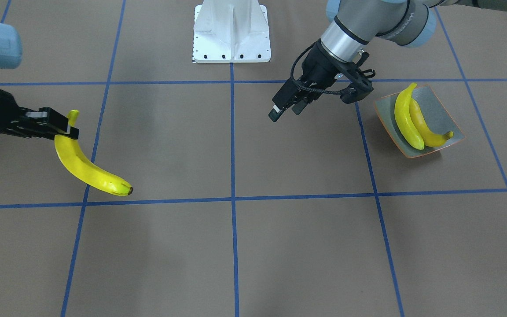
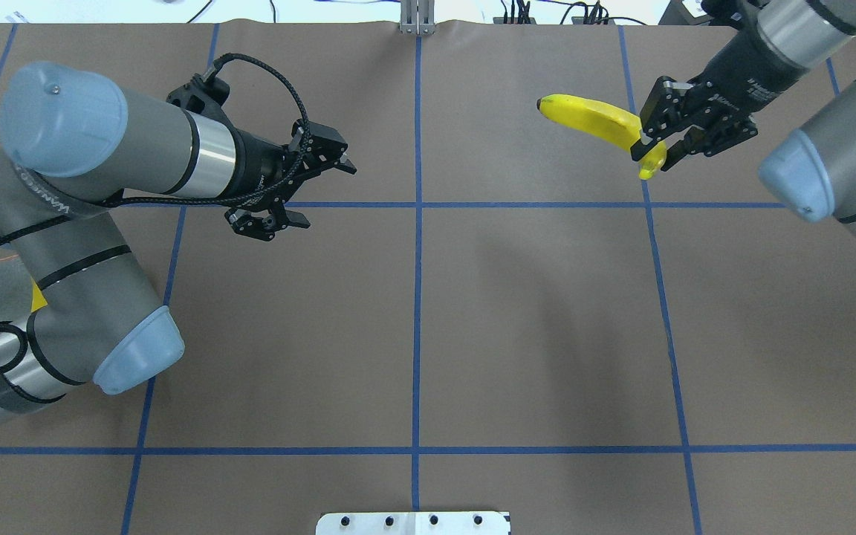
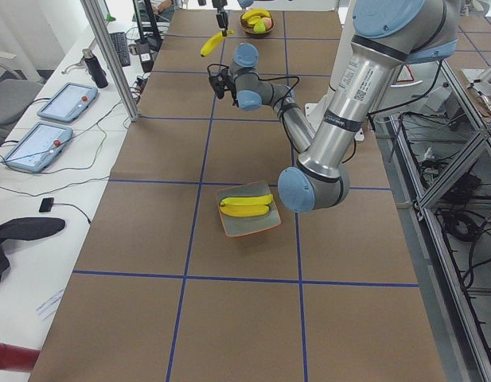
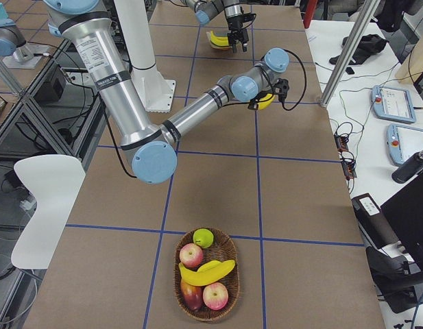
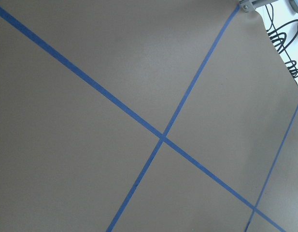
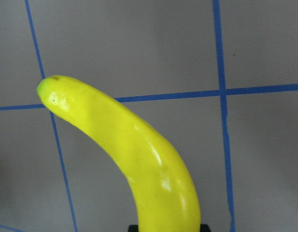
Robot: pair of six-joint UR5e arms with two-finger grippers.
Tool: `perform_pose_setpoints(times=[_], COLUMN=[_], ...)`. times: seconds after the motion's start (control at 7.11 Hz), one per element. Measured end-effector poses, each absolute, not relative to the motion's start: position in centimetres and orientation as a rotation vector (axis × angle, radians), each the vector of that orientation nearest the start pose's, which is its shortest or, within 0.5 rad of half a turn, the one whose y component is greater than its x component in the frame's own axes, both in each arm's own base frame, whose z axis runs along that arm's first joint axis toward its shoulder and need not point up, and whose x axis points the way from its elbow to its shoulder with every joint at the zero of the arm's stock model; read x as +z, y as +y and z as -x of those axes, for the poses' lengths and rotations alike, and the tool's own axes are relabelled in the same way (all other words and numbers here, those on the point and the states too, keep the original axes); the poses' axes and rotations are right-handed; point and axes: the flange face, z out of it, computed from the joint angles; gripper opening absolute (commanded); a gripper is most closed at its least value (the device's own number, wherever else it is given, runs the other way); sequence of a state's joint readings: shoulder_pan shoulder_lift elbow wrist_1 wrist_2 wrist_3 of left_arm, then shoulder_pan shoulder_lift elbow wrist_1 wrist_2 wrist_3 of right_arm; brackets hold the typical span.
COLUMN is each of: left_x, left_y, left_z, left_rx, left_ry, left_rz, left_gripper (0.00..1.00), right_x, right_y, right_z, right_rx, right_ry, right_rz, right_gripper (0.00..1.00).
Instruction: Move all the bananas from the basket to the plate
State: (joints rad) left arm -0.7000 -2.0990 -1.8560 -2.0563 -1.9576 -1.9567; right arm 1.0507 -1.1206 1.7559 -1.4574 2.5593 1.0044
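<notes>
**A:** where's it at rn?

**B:** right gripper (image 1: 66, 127) is clamped on the stem end of a bright yellow curved banana (image 1: 88, 169), up off the brown table (image 1: 280, 246). The left gripper (image 1: 286, 110) hangs spread wide, empty, near the square grey-green plate (image 1: 434, 105), which has 2 bananas (image 1: 407, 119) on it.

**A:** tips for the carry?

**B:** imo go slow, the long end hangs free and could pivot. Prob a handoff: feed the free end between left's fingers, and let go only once it grips. 1 more's in the woven brown basket (image 4: 180, 288).
</notes>
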Motion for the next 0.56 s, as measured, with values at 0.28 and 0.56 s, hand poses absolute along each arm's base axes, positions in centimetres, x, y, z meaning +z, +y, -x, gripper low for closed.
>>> perform_pose_setpoints(times=[0.28, 0.56], left_x=[15.9, 13.0], left_y=[-46.0, -45.4], left_z=[-40.6, -41.9], left_rx=[-0.71, -0.749], left_ry=[1.364, 1.405], left_rz=[0.168, 0.216], left_gripper=[1.0, 1.0], right_x=[25.5, 23.0], right_y=[-53.9, -52.7], right_z=[30.4, 32.3], right_rx=[0.166, 0.273], right_ry=[-1.184, -1.25], right_rz=[0.152, 0.184], right_gripper=[0.0, 0.0])
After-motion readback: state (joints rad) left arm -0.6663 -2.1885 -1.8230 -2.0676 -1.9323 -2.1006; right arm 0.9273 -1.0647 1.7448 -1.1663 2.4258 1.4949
